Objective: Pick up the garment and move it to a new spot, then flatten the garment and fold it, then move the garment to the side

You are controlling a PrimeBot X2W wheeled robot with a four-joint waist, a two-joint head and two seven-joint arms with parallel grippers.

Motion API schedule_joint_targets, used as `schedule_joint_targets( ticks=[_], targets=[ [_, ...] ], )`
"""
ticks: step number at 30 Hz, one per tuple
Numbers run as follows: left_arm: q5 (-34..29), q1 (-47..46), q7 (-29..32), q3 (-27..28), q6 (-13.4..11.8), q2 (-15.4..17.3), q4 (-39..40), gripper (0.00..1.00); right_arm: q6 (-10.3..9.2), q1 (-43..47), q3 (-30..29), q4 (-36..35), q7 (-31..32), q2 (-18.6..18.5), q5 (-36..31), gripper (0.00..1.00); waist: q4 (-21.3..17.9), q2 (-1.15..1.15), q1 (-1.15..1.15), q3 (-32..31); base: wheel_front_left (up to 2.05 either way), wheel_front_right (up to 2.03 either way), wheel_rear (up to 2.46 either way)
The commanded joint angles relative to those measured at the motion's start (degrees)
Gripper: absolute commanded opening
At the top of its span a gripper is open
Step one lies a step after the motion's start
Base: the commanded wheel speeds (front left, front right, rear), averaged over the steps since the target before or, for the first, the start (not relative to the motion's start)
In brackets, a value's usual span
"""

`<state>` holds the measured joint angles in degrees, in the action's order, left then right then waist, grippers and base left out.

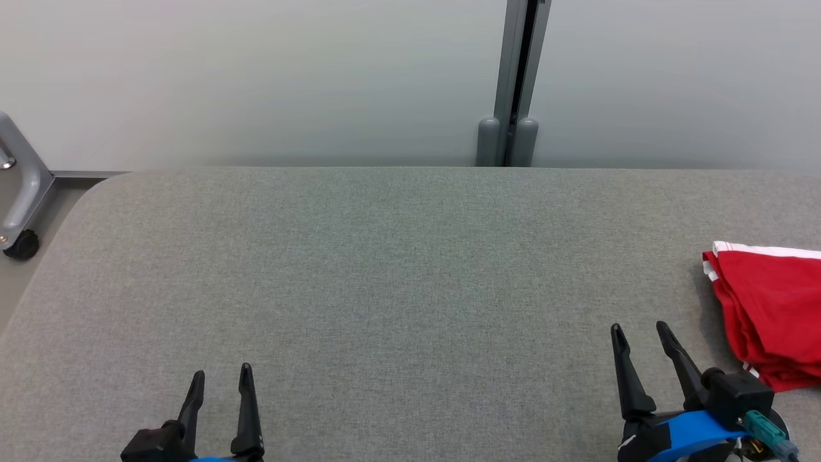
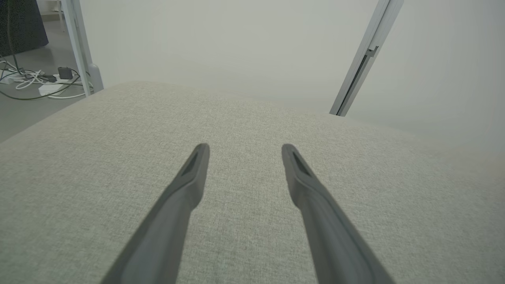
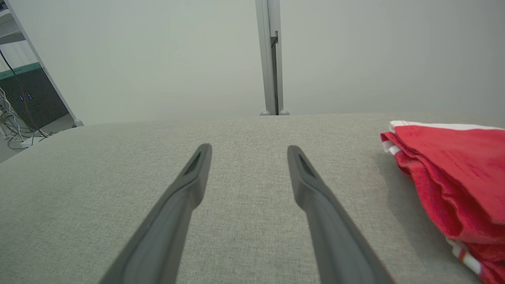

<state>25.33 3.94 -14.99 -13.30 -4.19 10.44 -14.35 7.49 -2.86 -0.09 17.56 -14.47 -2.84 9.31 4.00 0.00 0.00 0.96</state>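
The wide grey tabletop (image 1: 385, 269) beneath me wears coarse woven cloth, matt throughout. The red cloth garment with white edging (image 1: 770, 301) looks soft and dull, while my left gripper (image 1: 222, 370) and right gripper (image 1: 639, 326) have smooth, matt dark plastic fingers (image 2: 185, 197). The grey upright post (image 1: 507, 77) looks like satin-finished metal.

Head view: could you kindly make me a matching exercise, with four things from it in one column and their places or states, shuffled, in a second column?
Column one
1. garment
2. left gripper
3. wheel
4. post

Column two
A. black, on the floor past the left corner of the table
B. red with white trim, lying at the right
C. grey, upright behind the far edge
D. open, holding nothing, at the lower left

Pairs: 1-B, 2-D, 3-A, 4-C
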Motion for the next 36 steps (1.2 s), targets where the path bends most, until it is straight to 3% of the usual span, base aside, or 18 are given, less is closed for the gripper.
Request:
schedule_joint_targets(
  ticks=[1, 14, 15, 19, 36],
  targets=[
    [0.36, 0.46, -0.21, 0.48, 0.18, -0.12, 0.22, 1.0, 0.01, 0.92, 0.04, 0.01, -0.34, -0.11, -0.04, 1.0, -0.02, 0.0, 0.0, 0.02, 0.0, 0.0, 0.0],
    [1.17, 0.47, -0.23, 0.99, 1.69, -0.72, -1.24, 1.0, 0.01, 1.18, 1.5, 0.64, 0.05, -0.11, 1.14, 1.0, 0.2, 0.0, 0.0, -0.12, 0.0, 0.0, 0.0],
    [1.05, 0.32, 0.04, 0.89, 1.69, -0.73, -1.34, 0.0, 0.0, 0.23, 1.49, 0.67, 0.1, 0.02, 0.92, 0.0, 0.19, 0.0, 0.01, -0.09, 0.0, 0.0, 0.0],
    [1.27, 1.09, 0.4, 0.8, 1.7, -1.43, -3.19, 0.0, 0.0, 0.98, 1.48, 2.67, 0.41, 0.12, 1.21, 0.0, 0.19, 0.0, 0.01, -0.1, 0.0, 0.0, 0.0],
    [15.12, -1.46, 4.85, 4.87, 3.82, -2.7, -2.45, 0.0, 0.0, -0.04, -0.22, 1.28, 4.77, 0.08, 18.45, 0.0, -0.35, 0.0, 0.01, -0.19, 0.0, 0.0, 0.0]
  ],
)
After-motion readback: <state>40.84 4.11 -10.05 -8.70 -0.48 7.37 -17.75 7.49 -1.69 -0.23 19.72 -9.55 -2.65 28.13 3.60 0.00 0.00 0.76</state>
